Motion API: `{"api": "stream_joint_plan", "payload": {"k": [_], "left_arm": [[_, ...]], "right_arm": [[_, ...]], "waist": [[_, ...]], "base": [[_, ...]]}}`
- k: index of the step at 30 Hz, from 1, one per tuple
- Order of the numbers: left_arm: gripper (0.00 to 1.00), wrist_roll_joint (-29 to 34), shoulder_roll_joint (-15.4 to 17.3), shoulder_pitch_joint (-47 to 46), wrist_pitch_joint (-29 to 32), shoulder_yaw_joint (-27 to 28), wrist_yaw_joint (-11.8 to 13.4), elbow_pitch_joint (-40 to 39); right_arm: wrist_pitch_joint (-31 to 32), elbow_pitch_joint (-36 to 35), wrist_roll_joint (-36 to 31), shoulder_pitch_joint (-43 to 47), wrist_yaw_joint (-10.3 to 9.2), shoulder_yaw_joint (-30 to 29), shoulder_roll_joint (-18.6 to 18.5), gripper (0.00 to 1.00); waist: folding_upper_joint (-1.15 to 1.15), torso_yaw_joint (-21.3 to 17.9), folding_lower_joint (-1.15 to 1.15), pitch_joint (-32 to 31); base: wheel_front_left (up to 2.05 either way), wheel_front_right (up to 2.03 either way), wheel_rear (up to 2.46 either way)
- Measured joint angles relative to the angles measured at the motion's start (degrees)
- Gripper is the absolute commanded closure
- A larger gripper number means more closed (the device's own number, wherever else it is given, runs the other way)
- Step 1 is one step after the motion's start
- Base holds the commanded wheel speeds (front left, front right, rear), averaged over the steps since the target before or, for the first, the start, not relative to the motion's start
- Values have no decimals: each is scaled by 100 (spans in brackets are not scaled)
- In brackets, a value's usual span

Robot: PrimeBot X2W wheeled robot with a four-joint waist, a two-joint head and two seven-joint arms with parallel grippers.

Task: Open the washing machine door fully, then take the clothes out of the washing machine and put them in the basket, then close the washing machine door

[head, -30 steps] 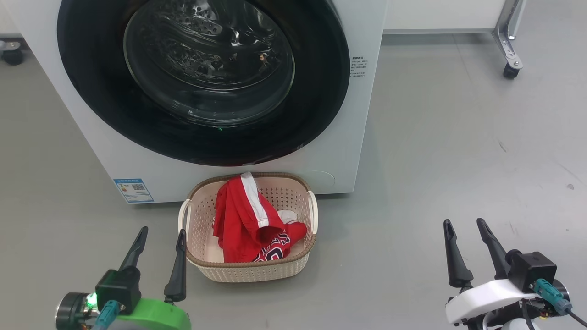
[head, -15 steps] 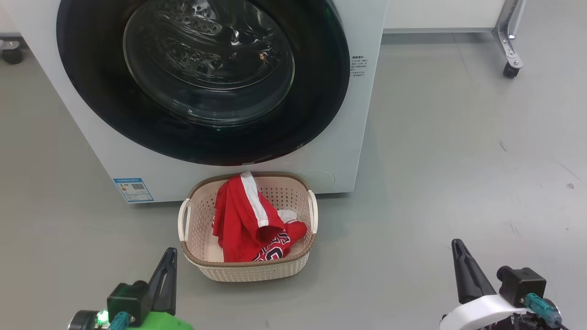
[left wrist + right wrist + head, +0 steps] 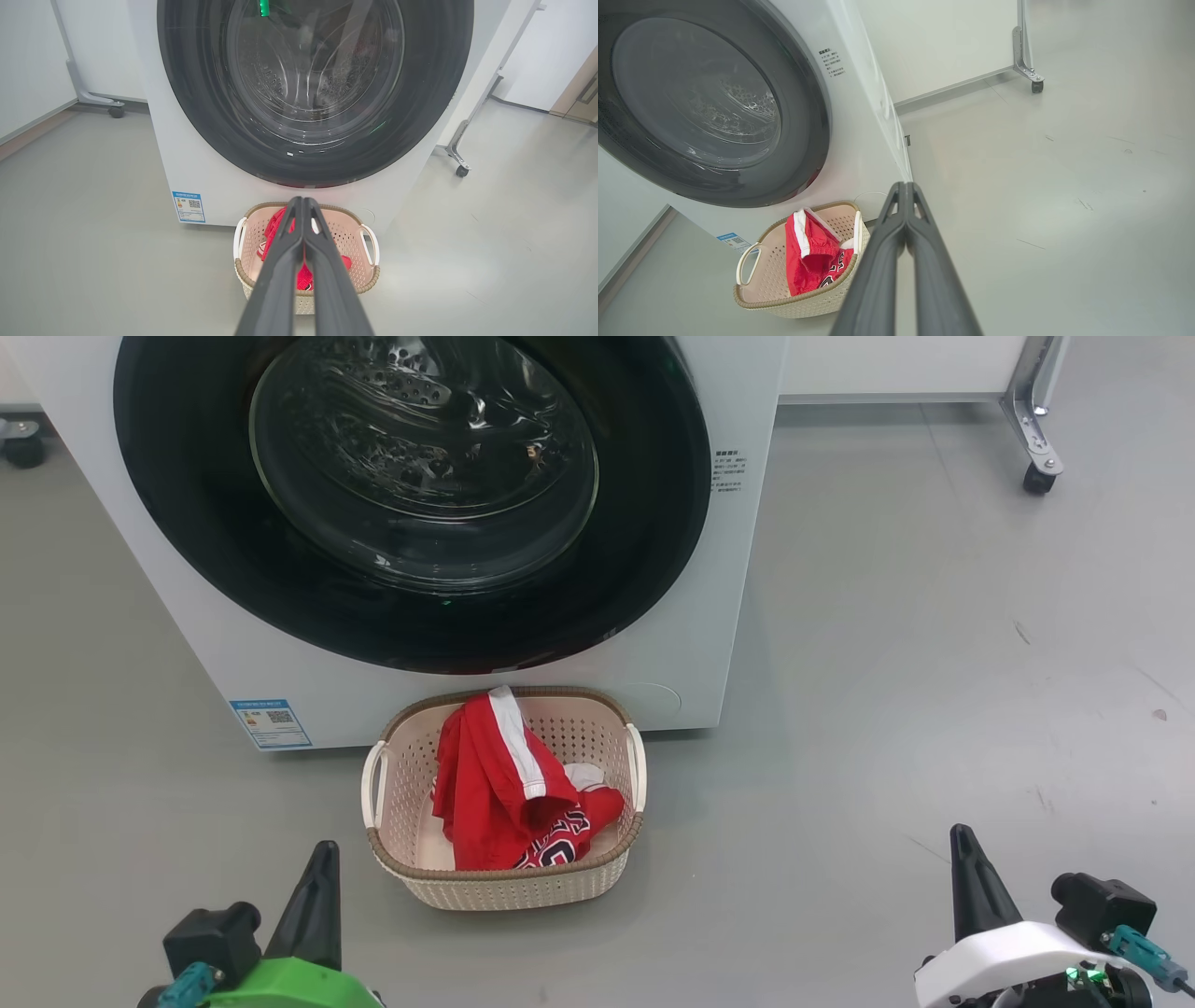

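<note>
The washing machine [image 3: 709, 579] stands white ahead with its black-rimmed round door [image 3: 420, 476] closed flat against the front. On the floor before it sits the cream basket [image 3: 509, 887] holding the red clothes [image 3: 504, 793], shorts over the jersey. My left gripper [image 3: 322, 859] is shut and empty at the lower left, short of the basket. My right gripper [image 3: 962, 845] is shut and empty at the lower right. In the left wrist view the gripper [image 3: 299, 201] points at the basket [image 3: 369, 280]. In the right wrist view the gripper [image 3: 905, 186] shows the basket [image 3: 803, 305] to its left.
Grey floor [image 3: 934, 663] spreads wide to the right of the machine. A metal frame leg with a caster [image 3: 1034, 478] stands at the back right, and another caster [image 3: 23, 448] at the back left. A blue label [image 3: 269, 722] marks the machine's lower left corner.
Both grippers went from open to shut and drew back toward the bottom of the head view. The door, basket and clothes stayed put.
</note>
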Motion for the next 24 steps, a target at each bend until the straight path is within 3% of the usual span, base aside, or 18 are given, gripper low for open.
{"api": "stream_joint_plan", "payload": {"k": [24], "left_arm": [[100, -1777, -69, -19, 409, 467, -287, 100]], "right_arm": [[514, 32, 1634, -163, 147, -474, 91, 100]], "waist": [[0, -19, 0, -6]], "base": [[0, 0, 0]]}}
